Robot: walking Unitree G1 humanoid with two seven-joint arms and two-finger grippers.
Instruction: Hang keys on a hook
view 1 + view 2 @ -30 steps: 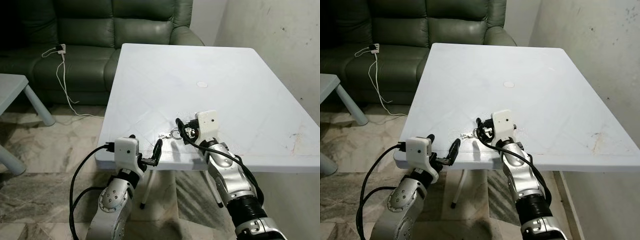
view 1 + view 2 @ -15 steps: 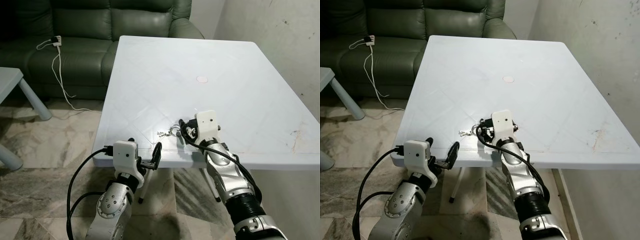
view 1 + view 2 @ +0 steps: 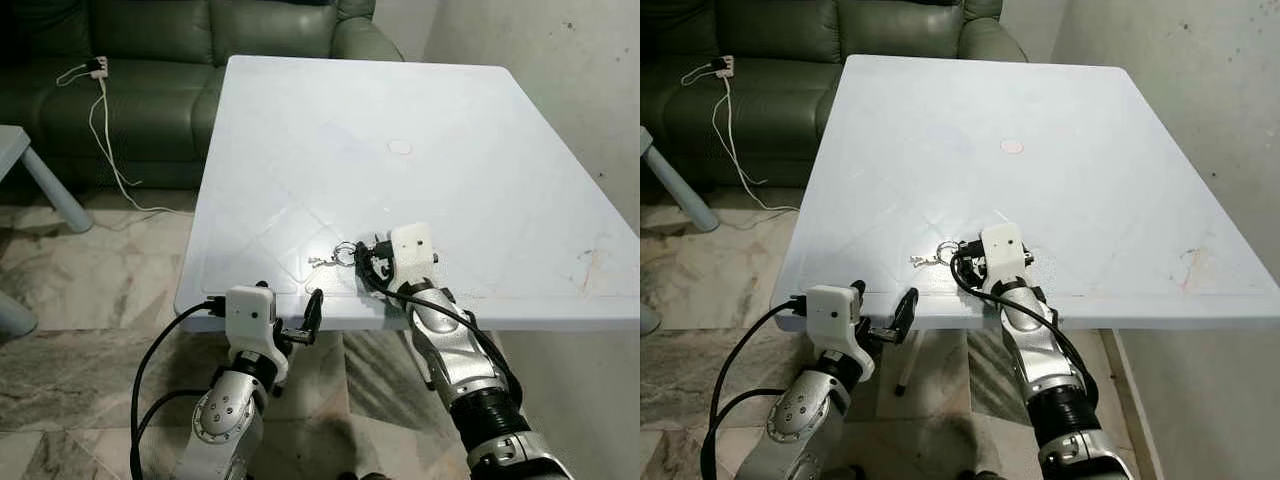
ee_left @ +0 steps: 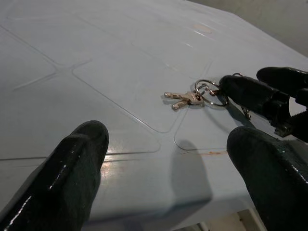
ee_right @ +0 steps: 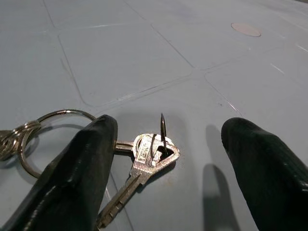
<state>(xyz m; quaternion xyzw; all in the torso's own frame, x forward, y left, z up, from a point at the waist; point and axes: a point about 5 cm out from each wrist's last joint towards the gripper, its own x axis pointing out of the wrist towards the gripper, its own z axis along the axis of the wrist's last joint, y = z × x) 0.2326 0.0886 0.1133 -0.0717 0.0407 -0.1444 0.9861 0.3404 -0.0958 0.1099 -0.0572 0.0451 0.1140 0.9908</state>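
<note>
A small bunch of silver keys point(image 3: 333, 257) on a ring lies on the white table point(image 3: 330, 130), close to its front edge. My right gripper point(image 3: 363, 266) rests on the tabletop just right of the ring. It is open, and in the right wrist view one key point(image 5: 147, 161) lies between its fingers point(image 5: 72, 183), with the ring point(image 5: 53, 126) beside one finger. My left gripper point(image 3: 292, 300) is open at the table's front edge, pointing at the keys point(image 4: 185, 97) from a short way off, with nothing in it.
A dark green sofa point(image 3: 150, 60) stands behind the table, with a white cable and plug point(image 3: 97, 100) on its seat. A low pale table point(image 3: 25, 165) is at the left. A plastered wall point(image 3: 560, 60) runs along the right. A round mark point(image 3: 399, 147) sits mid-table.
The whole picture has shifted, so the camera moved. The right gripper stays open at the keys, which lie in the same spot. The left gripper now sits slightly lower at the table edge.
</note>
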